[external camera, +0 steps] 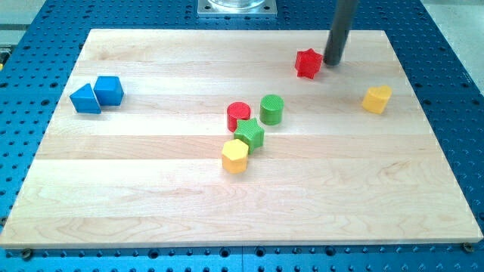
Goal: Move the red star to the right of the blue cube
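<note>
My tip (332, 63) stood just at the three o'clock side of the red star (308, 63), near the board's top. I carried no jaws, only a plain rod. The blue cube (110, 89) sat well apart toward nine o'clock, touching a blue triangular block (85, 99)
</note>
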Tool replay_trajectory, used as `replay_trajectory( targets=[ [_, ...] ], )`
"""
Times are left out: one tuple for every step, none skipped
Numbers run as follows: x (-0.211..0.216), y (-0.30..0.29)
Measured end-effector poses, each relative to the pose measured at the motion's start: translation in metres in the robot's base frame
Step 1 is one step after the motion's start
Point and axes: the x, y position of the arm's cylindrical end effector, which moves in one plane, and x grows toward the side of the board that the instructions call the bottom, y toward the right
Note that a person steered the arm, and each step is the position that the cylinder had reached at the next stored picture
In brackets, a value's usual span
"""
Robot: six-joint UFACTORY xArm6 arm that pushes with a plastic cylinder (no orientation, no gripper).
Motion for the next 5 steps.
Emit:
replay_trajectory(
  targets=[
    [0.005, -0.025],
    [0.006, -0.051],
    [0.043, -0.053],
    [0.083, -0.054],
    [0.084, -0.073]
  ],
)
